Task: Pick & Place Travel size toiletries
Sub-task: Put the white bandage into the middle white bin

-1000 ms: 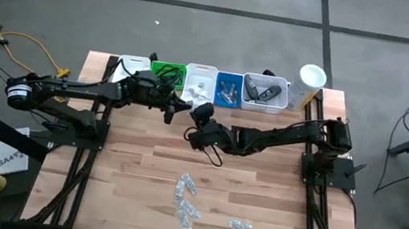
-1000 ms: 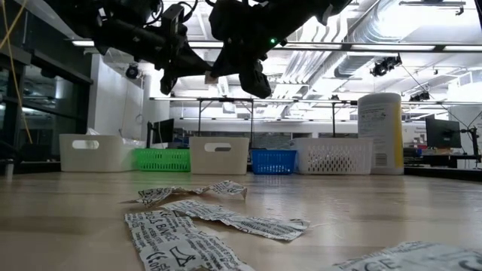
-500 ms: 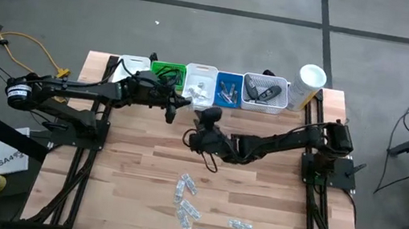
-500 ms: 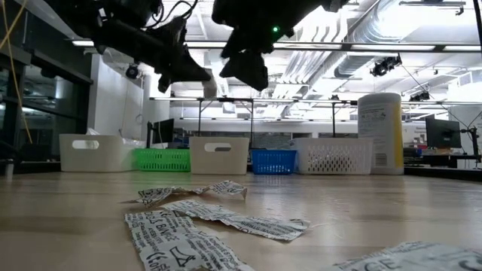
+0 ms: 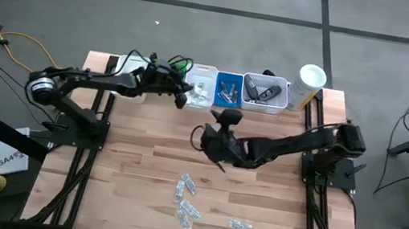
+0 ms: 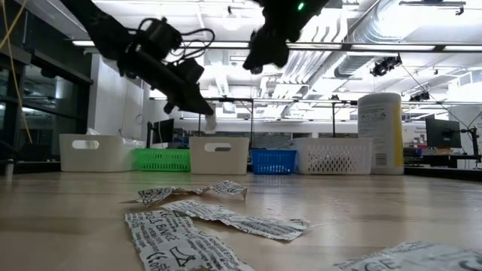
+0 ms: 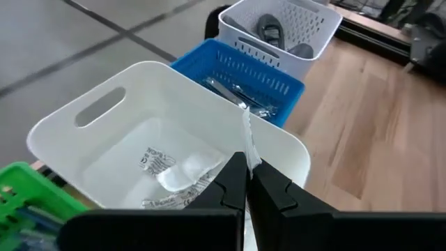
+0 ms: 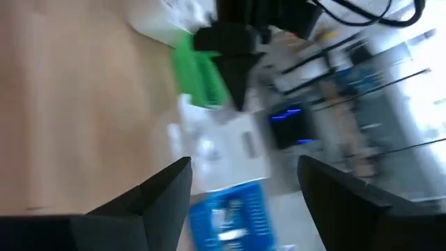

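Note:
My left gripper (image 5: 185, 96) (image 7: 247, 183) is shut on a white sachet (image 7: 245, 136) (image 6: 211, 120) and hovers over the near rim of the middle white bin (image 5: 202, 72) (image 7: 83, 132). More sachets (image 7: 171, 171) lie inside that bin. Several printed sachets (image 5: 189, 208) (image 6: 203, 222) lie flat on the wood near the front edge. My right gripper (image 5: 207, 138) (image 8: 244, 178) is open and holds nothing. It hangs high over the table's middle, to the right of the left gripper. My left gripper pinches the sachet's one end (image 7: 247, 157) between its two fingertips. The fingers slant downward toward the far right. The thin sachet sticks out past the tips, edge-on in the wrist view. It is lifted clear above the white bin.
A row of bins lines the far edge: a white one (image 5: 132, 66), a green one (image 5: 164, 69), the middle white one, a blue one (image 5: 229, 88) and a white perforated one (image 5: 265, 92). A tall white canister (image 5: 309, 85) stands at the far right. Bare wood lies between the arms and the sachets.
The two grippers were tip to tip above the table's middle. My left gripper has carried the sachet toward the far edge, until it came over the white bin. My right gripper has drawn back toward the right, and has turned.

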Controlling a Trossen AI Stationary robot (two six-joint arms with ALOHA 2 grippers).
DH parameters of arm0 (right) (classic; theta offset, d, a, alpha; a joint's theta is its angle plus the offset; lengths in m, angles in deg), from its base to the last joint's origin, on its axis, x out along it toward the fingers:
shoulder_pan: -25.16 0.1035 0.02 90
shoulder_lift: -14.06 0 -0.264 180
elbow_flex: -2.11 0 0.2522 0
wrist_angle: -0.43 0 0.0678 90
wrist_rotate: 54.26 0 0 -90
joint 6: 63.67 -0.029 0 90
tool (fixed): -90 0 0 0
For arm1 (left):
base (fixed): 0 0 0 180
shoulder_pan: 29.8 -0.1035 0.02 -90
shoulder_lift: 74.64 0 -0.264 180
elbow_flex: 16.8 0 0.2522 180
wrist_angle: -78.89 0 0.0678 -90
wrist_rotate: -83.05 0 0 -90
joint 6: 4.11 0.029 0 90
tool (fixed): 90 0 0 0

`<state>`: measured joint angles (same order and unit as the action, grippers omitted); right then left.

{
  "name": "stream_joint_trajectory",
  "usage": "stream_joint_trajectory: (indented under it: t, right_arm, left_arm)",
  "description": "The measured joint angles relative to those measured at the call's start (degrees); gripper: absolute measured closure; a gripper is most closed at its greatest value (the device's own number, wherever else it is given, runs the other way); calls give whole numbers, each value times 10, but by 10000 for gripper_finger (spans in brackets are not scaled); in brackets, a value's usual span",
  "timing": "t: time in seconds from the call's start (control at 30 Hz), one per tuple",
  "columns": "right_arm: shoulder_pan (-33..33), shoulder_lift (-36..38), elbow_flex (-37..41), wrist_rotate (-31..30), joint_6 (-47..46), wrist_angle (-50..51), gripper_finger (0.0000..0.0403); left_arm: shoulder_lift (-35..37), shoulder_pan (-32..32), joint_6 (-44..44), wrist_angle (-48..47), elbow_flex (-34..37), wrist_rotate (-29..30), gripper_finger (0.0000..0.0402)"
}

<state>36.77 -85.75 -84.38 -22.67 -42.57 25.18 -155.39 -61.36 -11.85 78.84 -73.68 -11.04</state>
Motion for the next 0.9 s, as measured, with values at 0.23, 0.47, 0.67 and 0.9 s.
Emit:
stream_joint_trajectory:
  t: [0.23,0.47,0.67,0.9]
  right_arm:
    - [-9,58,-1,167,-168,139,153]
    - [-6,76,1,260,-257,268,153]
    - [-7,78,0,342,-345,354,153]
    - [3,78,0,533,-509,420,153]
  left_arm:
    - [-62,-27,51,-3,-38,-45,401]
    - [-107,-26,103,-26,-77,-45,346]
    - [-109,-26,107,-52,-92,-45,242]
    - [-106,-26,103,-123,-118,-44,197]
